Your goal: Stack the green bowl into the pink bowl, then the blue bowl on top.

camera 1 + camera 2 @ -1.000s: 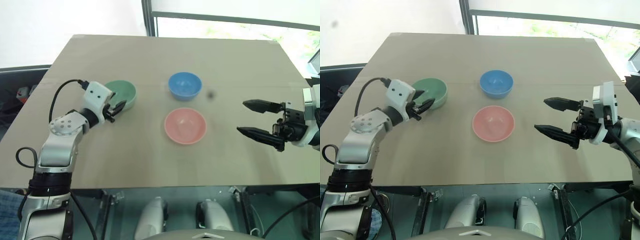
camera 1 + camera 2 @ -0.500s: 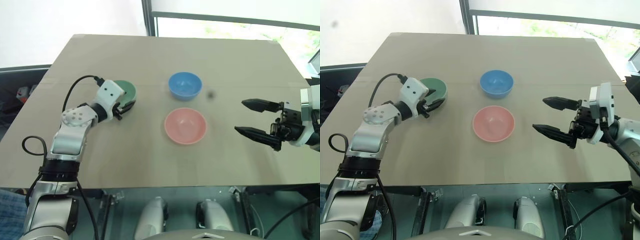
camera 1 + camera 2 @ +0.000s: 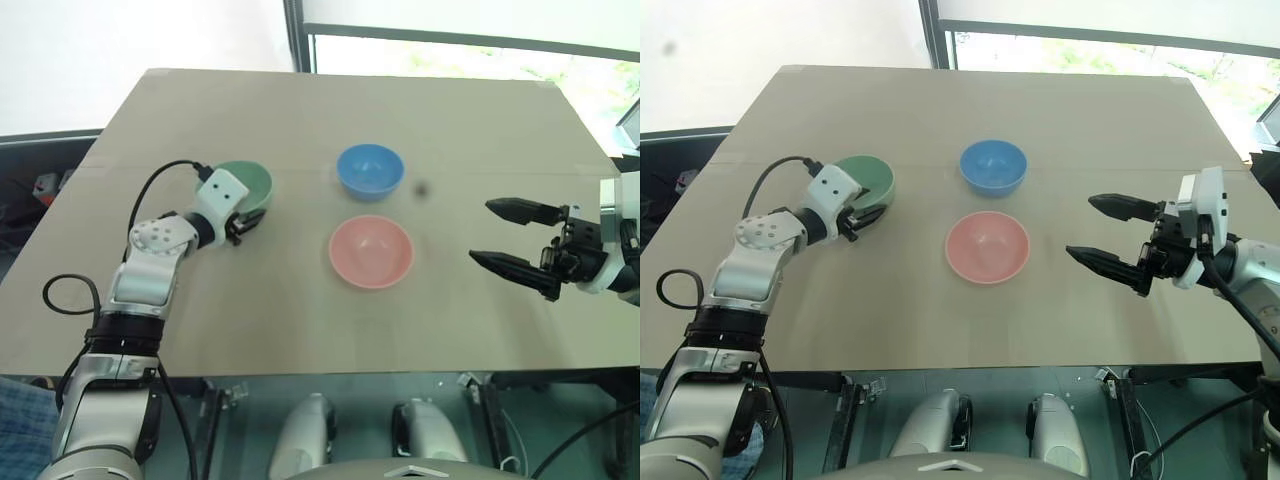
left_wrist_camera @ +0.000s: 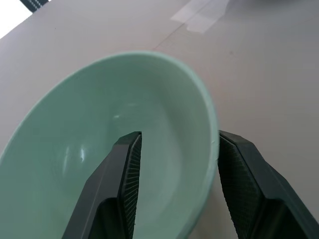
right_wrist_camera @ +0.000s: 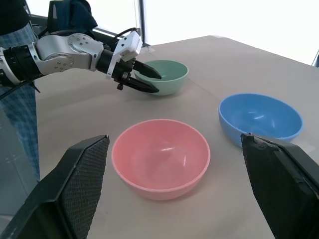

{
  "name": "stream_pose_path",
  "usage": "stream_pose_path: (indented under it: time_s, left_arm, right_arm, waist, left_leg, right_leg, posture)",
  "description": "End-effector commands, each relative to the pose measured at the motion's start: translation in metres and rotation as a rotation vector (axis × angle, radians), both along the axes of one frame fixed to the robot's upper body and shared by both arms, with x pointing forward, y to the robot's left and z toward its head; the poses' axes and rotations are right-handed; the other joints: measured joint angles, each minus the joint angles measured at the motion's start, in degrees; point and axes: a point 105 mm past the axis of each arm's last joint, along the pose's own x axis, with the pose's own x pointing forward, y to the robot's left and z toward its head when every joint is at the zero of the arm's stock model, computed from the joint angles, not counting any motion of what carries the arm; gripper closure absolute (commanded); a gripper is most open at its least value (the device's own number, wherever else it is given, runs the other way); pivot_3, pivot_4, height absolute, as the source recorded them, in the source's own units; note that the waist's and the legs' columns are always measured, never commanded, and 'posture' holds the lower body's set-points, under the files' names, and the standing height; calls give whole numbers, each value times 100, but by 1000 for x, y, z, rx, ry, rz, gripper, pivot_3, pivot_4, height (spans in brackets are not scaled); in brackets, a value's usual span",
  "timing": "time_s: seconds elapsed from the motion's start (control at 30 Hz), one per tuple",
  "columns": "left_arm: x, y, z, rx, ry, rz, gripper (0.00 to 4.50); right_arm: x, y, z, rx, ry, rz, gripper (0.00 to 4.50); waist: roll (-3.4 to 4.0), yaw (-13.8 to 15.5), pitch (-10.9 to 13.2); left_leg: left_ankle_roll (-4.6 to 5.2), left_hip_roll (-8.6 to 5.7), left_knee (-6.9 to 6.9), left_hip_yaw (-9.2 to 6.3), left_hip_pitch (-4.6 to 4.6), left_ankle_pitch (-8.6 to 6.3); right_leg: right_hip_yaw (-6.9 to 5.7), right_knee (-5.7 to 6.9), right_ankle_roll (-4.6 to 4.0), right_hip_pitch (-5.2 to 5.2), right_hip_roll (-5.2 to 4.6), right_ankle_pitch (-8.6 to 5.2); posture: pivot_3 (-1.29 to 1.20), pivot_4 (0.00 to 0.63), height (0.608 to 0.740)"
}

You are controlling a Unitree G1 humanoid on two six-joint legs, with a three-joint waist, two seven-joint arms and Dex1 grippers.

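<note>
The left gripper (image 4: pixel 174 164) has its jaws spread astride the near rim of the green bowl (image 3: pixel 247 186), one finger inside, one outside, not yet pinching it. The right gripper (image 3: pixel 510 240) hangs with jaws spread wide and empty, well to the right of the bowls. On the table (image 3: pixel 300 110), the green bowl sits left, the blue bowl (image 3: pixel 370 170) far centre, the pink bowl (image 3: pixel 371 251) just nearer than it.

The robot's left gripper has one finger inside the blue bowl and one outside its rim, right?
Not the blue one. The left gripper straddles the rim of the green bowl, one finger inside and one outside, as the left wrist view shows. The blue bowl sits apart, untouched.
</note>
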Motion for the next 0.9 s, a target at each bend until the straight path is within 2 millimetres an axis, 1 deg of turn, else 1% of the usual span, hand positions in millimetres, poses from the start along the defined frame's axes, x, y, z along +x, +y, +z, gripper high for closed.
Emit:
stream_pose_path:
  time_s: [0.03, 0.07, 0.1, 0.13, 0.17, 0.27, 0.4, 0.47, 0.57, 0.6, 0.67, 0.7, 0.77, 0.83, 0.9]
  left_arm:
    - [2, -6, 11, 7, -16, -34, 2824]
    - [3, -5, 10, 17, -15, -30, 3374]
    - [3, -6, 9, 23, -13, -32, 3707]
    - [3, -5, 9, 24, -13, -31, 3707]
    - [3, -6, 8, 22, -11, -31, 4428]
    - [2, -11, 7, 39, -19, -64, 4481]
    - [4, -34, 19, 2, -52, -158, 4481]
    - [5, -49, 33, -5, -96, -223, 4481]
    - [2, -83, 50, 26, -121, -375, 4481]
    - [-1, -97, 56, 28, -127, -442, 4481]
    - [-15, -126, 73, 26, -148, -597, 4481]
    - [-20, -135, 80, 23, -154, -648, 4481]
    - [-48, -159, 91, 20, -145, -848, 4481]
    - [-72, -171, 94, 52, -134, -1004, 4481]
    - [-90, -177, 89, 109, -111, -1113, 4481]
  right_arm:
    - [-3, 1, 7, -8, -41, 2, 0]
    - [-3, 0, 7, -13, -41, 0, 0]
    - [-3, 0, 7, -15, -42, -1, 0]
    - [-3, 0, 7, -14, -42, -3, 0]
    - [-3, 0, 7, -14, -42, -4, 0]
    - [-2, -1, 7, -20, -50, -21, 0]
    - [-1, -1, 8, -18, -50, -23, 0]
    - [-1, -1, 7, -17, -44, -20, 0]
    - [-1, 1, 6, -22, -38, -12, 0]
    - [0, 1, 5, -23, -36, -8, 0]
    - [1, 4, 6, -22, -34, 2, 0]
    - [1, 4, 6, -21, -34, 5, 0]
    - [2, 6, 6, -22, -33, 16, 0]
    - [2, 7, 6, -22, -32, 20, 0]
    - [4, 7, 7, -7, -25, 17, 0]
  waist:
    - [0, 0, 0]
    - [0, -1, 0]
    - [0, -1, 0]
    - [0, -2, 0]
    - [0, -5, 0]
    - [0, -1, 0]
    - [-1, 12, 0]
    - [-2, 24, 1]
    - [-3, 27, 2]
    - [-3, 17, 2]
    - [-3, 10, 2]
    - [-3, 10, 2]
    - [-3, 1, 2]
    - [-2, -11, 2]
    - [0, -28, 2]
  left_leg:
    - [0, 0, 0, 0, -1, 0]
    - [0, 0, 0, 0, -2, 0]
    - [0, 0, 0, 0, -2, 0]
    - [0, 0, 0, 0, -2, 0]
    - [0, 0, 0, 0, -2, 0]
    - [0, 0, 0, 0, -1, 0]
    - [0, 0, 3, 0, -1, 0]
    - [0, -1, 7, -2, -4, 0]
    - [2, -3, 14, -4, -9, -1]
    - [2, -3, 14, -3, -9, -1]
    - [4, -4, 14, -3, -9, -2]
    - [4, -5, 14, -2, -10, -2]
    - [6, -4, 15, -2, -13, -3]
    - [7, -2, 14, -2, -15, -4]
    - [7, 0, 12, -1, -13, -4]
  right_leg:
    - [0, 0, 0, 0, 0, 0]
    - [0, 1, 0, 0, 0, 0]
    - [0, 1, 0, 0, 0, 0]
    - [0, 0, 0, 0, 0, 0]
    - [0, 1, 0, 0, 0, 0]
    - [0, 0, 0, 0, 0, 0]
    - [0, 0, 0, 0, -1, 0]
    - [-2, 0, 0, 1, -1, 0]
    - [-5, 0, 0, 1, 0, 0]
    - [-4, 0, 0, 1, 0, 0]
    - [-3, 2, 1, 1, 1, 1]
    - [-3, 2, 1, 2, 1, 1]
    - [-3, 2, 1, 2, 1, 1]
    - [-3, 2, 1, 1, 3, 0]
    - [0, 1, 1, 1, 4, 0]
  posture:
    - [0, 150, 740]
    - [0, 150, 740]
    - [0, 150, 740]
    - [0, 150, 740]
    - [0, 150, 740]
    - [0, 150, 740]
    - [0, 150, 740]
    - [0, 150, 740]
    - [0, 150, 740]
    - [0, 150, 740]
    - [0, 150, 740]
    - [0, 150, 740]
    - [0, 150, 740]
    - [0, 150, 740]
    - [0, 150, 740]
